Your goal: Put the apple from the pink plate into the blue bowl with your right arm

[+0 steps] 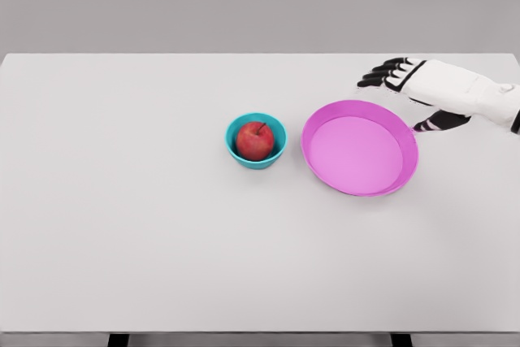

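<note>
Looking down from the robot's head onto a white table, 1 red apple sits inside a small blue bowl near the middle. Just beside the bowl, to its right, lies a pink plate with nothing on it; whether bowl and plate touch is hard to tell. The right hand enters from the right edge and hovers at the plate's far right rim, fingers relaxed and spread, holding nothing, with the dark fingertips pointing left and the thumb hanging near the rim. No left arm shows. Judging by this layout, the apple is already delivered and the step in hand is clearing away. Doing that well likely means drawing the hand back toward the right edge with the fingers kept loose, lifting the thumb clear of the plate's rim so the plate is not nudged into the bowl.
</note>
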Robot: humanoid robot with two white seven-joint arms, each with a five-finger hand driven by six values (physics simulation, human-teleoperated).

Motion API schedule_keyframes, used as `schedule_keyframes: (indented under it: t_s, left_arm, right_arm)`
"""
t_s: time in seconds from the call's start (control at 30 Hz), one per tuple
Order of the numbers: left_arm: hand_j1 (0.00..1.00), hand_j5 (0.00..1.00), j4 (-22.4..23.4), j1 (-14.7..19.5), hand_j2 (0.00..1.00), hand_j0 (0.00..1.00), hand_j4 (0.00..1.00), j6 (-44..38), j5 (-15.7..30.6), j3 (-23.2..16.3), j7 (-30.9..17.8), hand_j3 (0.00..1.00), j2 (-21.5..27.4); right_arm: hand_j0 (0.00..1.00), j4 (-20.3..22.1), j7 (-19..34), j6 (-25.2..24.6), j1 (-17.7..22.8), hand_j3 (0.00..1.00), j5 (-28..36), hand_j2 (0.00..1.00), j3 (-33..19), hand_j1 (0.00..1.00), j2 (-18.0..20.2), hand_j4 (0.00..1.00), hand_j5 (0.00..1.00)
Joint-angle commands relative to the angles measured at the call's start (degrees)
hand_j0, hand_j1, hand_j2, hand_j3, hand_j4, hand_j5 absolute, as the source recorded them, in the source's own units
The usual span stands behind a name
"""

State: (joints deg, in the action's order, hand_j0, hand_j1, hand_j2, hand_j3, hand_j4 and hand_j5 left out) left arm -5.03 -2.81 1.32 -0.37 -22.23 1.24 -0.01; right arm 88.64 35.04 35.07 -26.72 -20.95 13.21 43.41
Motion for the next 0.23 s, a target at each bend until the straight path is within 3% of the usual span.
schedule_keyframes:
  t_s: [0.0,0.2]
  left_arm:
    - [1.0,1.0,0.02,0.0,1.0,1.0,1.0,0.0,0.01,-0.01,-0.01,1.0,0.01]
    - [1.0,1.0,0.02,0.0,1.0,1.0,1.0,0.0,-0.16,-0.18,-0.01,1.0,0.01]
  right_arm:
    - [1.0,-0.13,-0.04,-0.07,0.09,1.0,0.47,1.0,-4.95,1.0,0.27,1.0,1.0]
    - [1.0,-1.28,-0.04,-0.07,1.32,1.0,0.03,1.0,-5.13,1.0,0.45,1.0,1.0]
